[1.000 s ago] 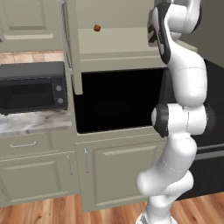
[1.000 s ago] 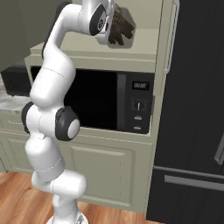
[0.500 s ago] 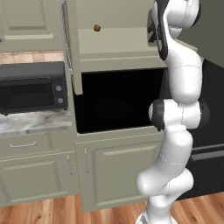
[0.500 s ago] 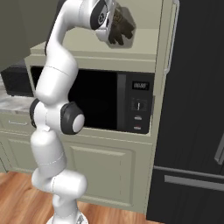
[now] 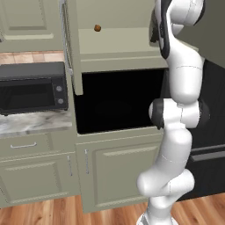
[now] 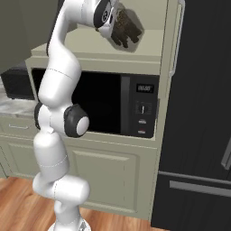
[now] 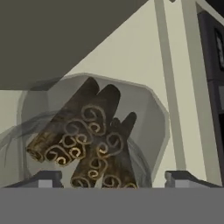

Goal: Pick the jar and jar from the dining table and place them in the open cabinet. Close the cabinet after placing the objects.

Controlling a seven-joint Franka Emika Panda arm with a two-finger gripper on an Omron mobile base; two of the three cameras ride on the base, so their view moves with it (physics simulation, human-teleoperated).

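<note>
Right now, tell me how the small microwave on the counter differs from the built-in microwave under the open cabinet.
The small microwave stands free on the marble counter; the built-in microwave sits inside sage-green cabinetry. The small microwave has round knobs; the built-in microwave has a display panel. The small microwave is smaller than the built-in microwave. Both are black.

Open cabinet (image 5: 118, 44) above the built-in microwave (image 6: 113, 106); its door (image 5: 72, 48) stands swung out at the left edge. A small round object (image 5: 97, 28) sits on the cabinet shelf toward the back. A jar (image 7: 94, 140) lies between the gripper's (image 7: 113, 177) fingertips (image 7: 43, 178), over the shelf's front edge. A second microwave (image 5: 33, 90) sits on the counter (image 5: 35, 123) to the left; the refrigerator (image 6: 198, 117) stands right.
</note>
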